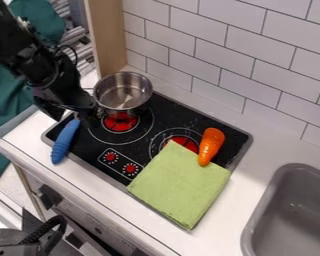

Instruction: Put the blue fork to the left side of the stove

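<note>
My claw [73,118] hung over the stove's left rear corner, beside the pot [124,95]. It stood open, its fingers parted, and held nothing that I could make out. The blue fork [65,142] lay just below it toward the counter's [30,139] front, its upper end almost beneath me; whether we touched, I could not tell. Its long axis ran from there toward the counter's front edge, leaning slightly left, across the stove's [93,159] left rim. Mine was the only arm, so the reach was mine; the fork already seemed near its goal, needing at most a small shift left. I counted one fork, one pot, one carrot [211,145], one green cloth [179,184], two glowing rings and one sink [293,207].
</note>
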Motion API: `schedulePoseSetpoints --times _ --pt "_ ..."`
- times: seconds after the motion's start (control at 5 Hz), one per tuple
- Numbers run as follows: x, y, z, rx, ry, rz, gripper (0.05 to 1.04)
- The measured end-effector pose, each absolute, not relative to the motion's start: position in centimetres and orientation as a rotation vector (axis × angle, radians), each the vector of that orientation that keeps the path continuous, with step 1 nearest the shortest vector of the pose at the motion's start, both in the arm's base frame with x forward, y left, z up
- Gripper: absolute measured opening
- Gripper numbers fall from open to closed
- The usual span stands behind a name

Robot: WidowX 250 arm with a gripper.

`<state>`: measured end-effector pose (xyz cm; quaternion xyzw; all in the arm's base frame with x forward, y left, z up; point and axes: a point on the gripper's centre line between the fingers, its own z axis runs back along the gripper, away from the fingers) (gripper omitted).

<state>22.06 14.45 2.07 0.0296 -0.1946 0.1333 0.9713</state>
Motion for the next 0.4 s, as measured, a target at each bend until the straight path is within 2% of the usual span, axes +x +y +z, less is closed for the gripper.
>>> schedulePoseSetpoints --times 0.2,0.4 --pt "21.97 14.73 2.28 0.129 -0.275 0.329 1.003" --pt "22.18 14.44 2.25 0.148 -0.238 0.296 1.003"
